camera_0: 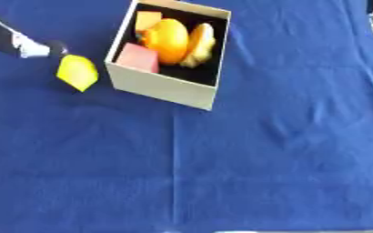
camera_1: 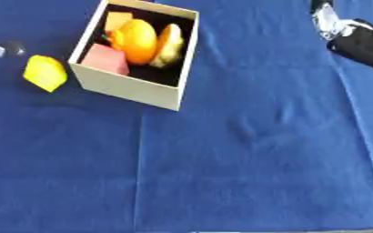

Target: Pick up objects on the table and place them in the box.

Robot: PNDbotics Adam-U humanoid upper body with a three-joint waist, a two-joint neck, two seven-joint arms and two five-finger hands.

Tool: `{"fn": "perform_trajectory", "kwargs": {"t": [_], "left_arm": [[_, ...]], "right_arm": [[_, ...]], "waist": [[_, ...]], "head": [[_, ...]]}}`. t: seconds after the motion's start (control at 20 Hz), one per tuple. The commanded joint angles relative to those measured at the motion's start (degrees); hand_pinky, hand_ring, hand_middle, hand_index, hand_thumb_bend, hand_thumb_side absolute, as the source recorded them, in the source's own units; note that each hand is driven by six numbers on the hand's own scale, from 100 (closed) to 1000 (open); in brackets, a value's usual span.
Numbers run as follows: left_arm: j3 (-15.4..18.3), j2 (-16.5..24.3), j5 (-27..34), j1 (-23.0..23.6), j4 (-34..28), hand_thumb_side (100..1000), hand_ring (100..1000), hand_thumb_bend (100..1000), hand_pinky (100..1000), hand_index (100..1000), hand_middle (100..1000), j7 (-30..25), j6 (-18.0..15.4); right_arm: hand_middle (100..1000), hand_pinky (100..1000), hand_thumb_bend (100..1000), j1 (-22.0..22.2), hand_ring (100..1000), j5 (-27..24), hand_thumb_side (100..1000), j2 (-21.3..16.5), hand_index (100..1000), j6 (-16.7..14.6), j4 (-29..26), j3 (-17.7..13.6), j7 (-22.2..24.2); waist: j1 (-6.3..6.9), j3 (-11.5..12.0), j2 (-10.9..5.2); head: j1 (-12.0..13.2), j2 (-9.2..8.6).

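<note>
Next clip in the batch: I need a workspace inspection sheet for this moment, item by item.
Surface: blue cloth, creased, covering the table.
Job's things: open cardboard box holding an orange fruit, a pink block, a yellow fruit-like piece and a small orange block; a yellow object is left of the box, outside it.
Clutter: nothing seen.
Hands: left hand at the yellow object's top, fingers not discernible; right hand at the upper right, fingers unclear.
Cables: nothing seen.
Surroundings: nothing seen.

Even, fairly bright light; both views are soft and blurred. The box casts a faint shadow; its interior is dark.
</note>
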Motion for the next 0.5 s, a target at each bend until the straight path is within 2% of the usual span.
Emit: {"fn": "perform_trajectory", "kwargs": {"t": [0.05, 0.5], "left_arm": [[-0.42, 3.94, 1.66, 0.81, -2.93, 334, 854, 490, 875, 905, 816, -3.83, -1.88], [-1.14, 6.84, 0.02, 4.57, -4.57, 319, 860, 606, 878, 900, 818, -6.44, -3.63]], "right_arm": [[774, 926, 100, -0.26, 828, 0.51, 424, -1.81, 855, 0.07, -0.84, -0.85, -0.33], [774, 926, 100, -0.17, 828, 0.70, 427, -1.55, 854, 0.17, -0.84, -0.80, -0.34]], "waist": [[-0.20, -0.12, -1.59], [-0.46, -0.10, -1.49]], "head": [[-0.15, -0.08], [-0.11, -0.28]]}}
